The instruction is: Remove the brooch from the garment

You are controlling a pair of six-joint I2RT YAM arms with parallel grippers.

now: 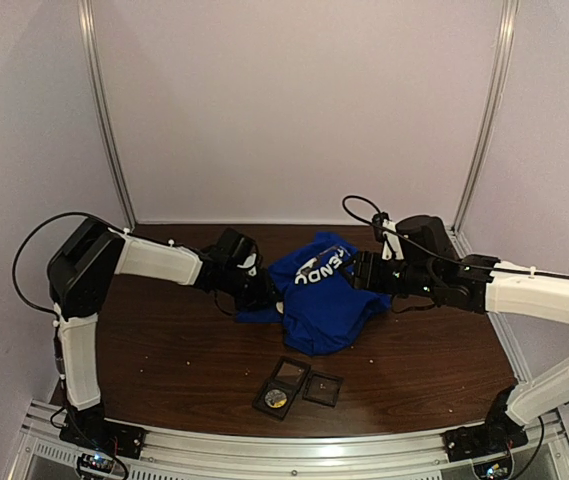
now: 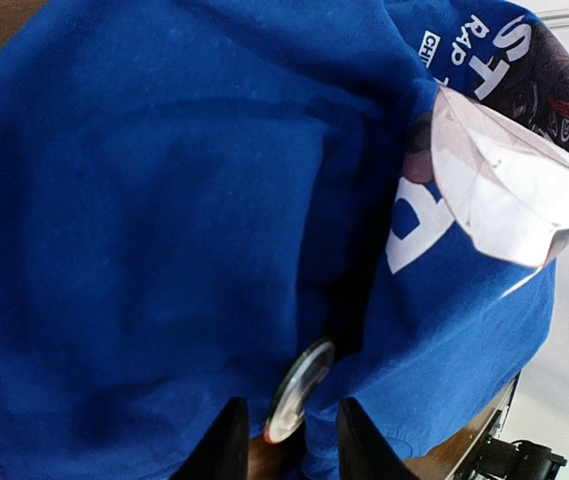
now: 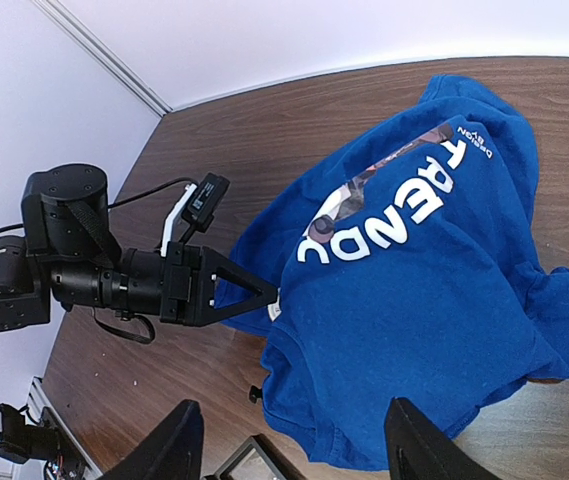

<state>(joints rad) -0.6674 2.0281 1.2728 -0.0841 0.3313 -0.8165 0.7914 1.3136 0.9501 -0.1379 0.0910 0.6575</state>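
The garment [image 1: 324, 300] is a royal-blue T-shirt with white lettering, lying crumpled mid-table [image 3: 434, 300]. It fills the left wrist view [image 2: 144, 200]. The brooch [image 2: 299, 390] is a small round glassy disc seen edge-on at the shirt's left edge [image 3: 275, 306]. My left gripper [image 2: 291, 402] straddles it, one finger on each side, with a gap to both. That gripper [image 1: 256, 290] comes in low from the left [image 3: 264, 296]. My right gripper [image 3: 294, 403] hangs open above the shirt's right side [image 1: 362, 272], with nothing between its fingers.
A small open black box [image 1: 282, 385] with a round metal piece inside lies near the front edge, with its lid [image 1: 322, 388] beside it. A tiny black bit [image 3: 255, 394] sits on the wood by the shirt's hem. A pale folded patch is part of the chest print.
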